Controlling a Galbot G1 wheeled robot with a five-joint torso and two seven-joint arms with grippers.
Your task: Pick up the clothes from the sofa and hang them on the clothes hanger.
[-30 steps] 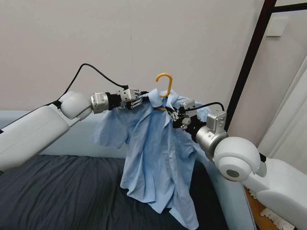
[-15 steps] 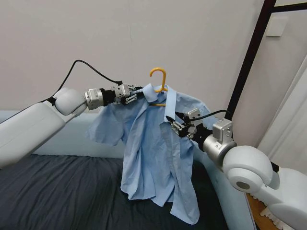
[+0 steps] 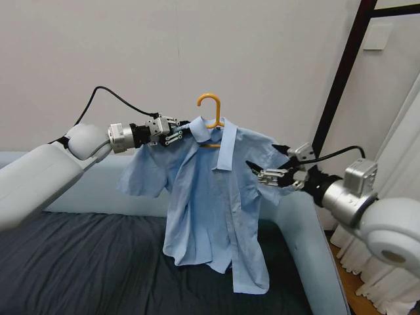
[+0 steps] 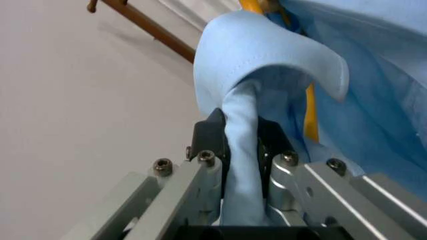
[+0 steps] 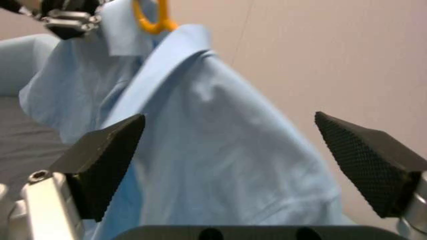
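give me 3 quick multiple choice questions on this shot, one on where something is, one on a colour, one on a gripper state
1. Where does the left gripper hold the shirt?
A) at the bottom hem
B) by the collar, beside the hanger
C) at a sleeve cuff

2. What colour is the hanger?
A) orange-yellow
B) black
C) white

3. What state is the right gripper in?
A) shut on a sleeve
B) shut on the hanger
C) open, holding nothing

Answers:
1 B, the left wrist view shows blue cloth pinched between the fingers right under the collar flap.
2 A, the hook above the collar is orange-yellow in the head view.
3 C, the right wrist view shows its fingers spread wide, with the shirt beyond them.
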